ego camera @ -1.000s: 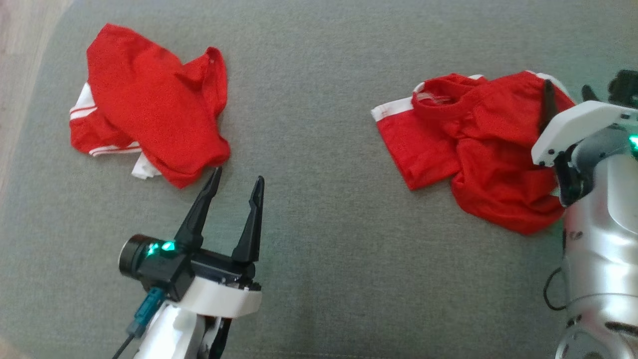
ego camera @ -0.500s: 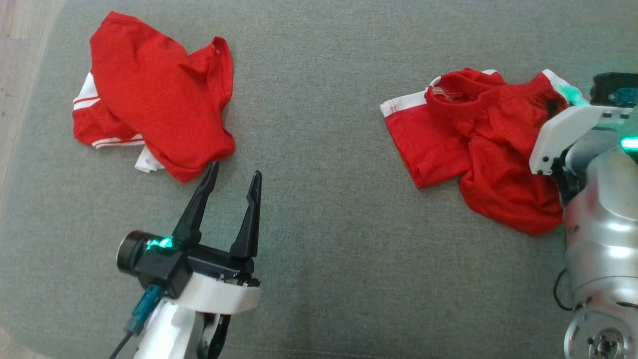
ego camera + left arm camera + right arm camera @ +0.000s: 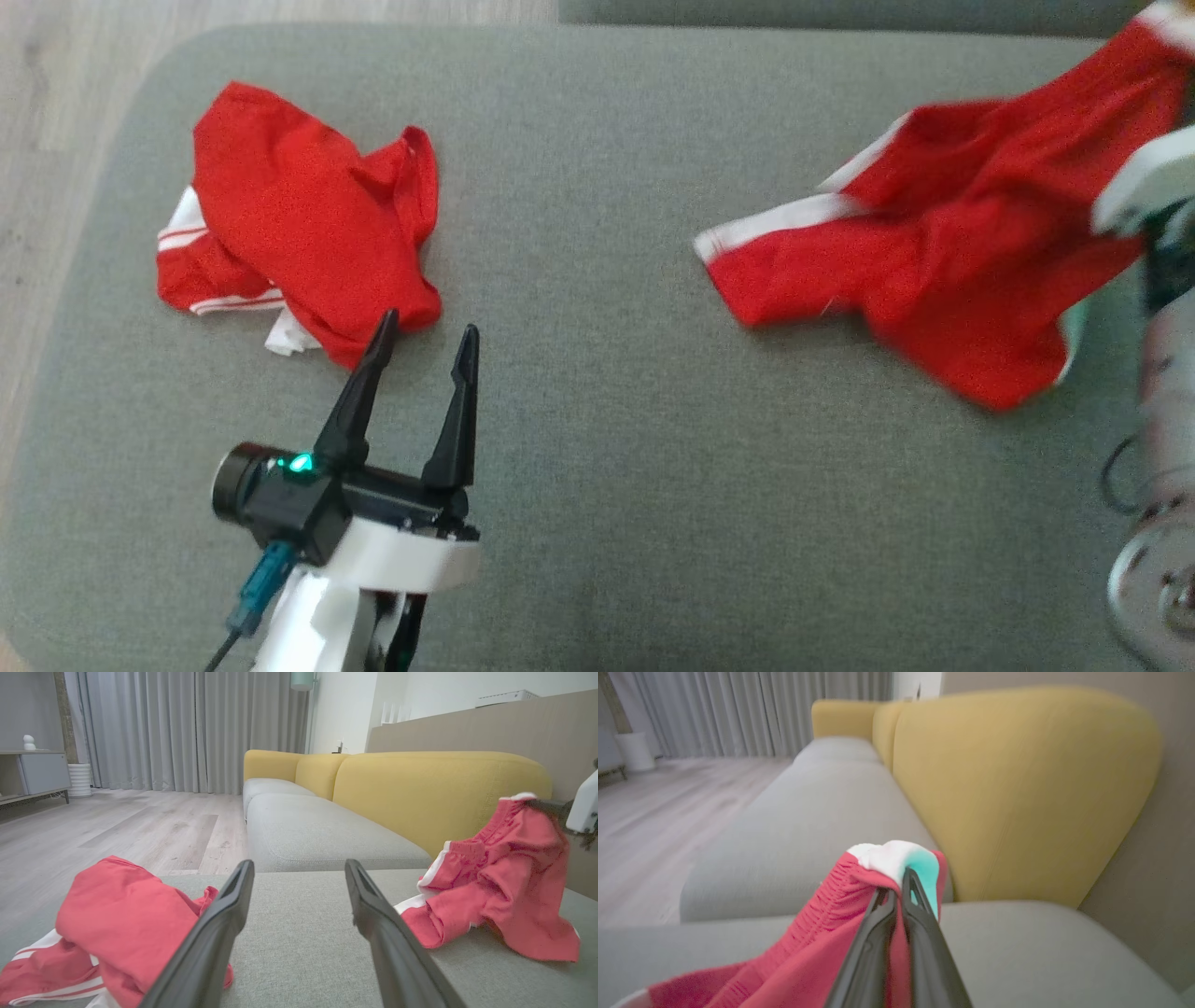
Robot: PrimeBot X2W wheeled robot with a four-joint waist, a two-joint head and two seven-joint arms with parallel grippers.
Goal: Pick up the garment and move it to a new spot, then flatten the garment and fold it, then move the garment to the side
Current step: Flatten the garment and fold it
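Garment (image 3: 817, 938) within closed right end effector (image 3: 896, 884)

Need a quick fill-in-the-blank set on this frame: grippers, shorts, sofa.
The right gripper is ___ on the right red shorts at the waistband.
The left gripper has its fingers ___.
The seat cushion is ___.
The sofa backrest is ___.
Missing: shut; open; grey; yellow.

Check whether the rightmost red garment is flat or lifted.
Partly lifted: the red fabric garment hangs from the shut right gripper, lower edge on grey cushion.
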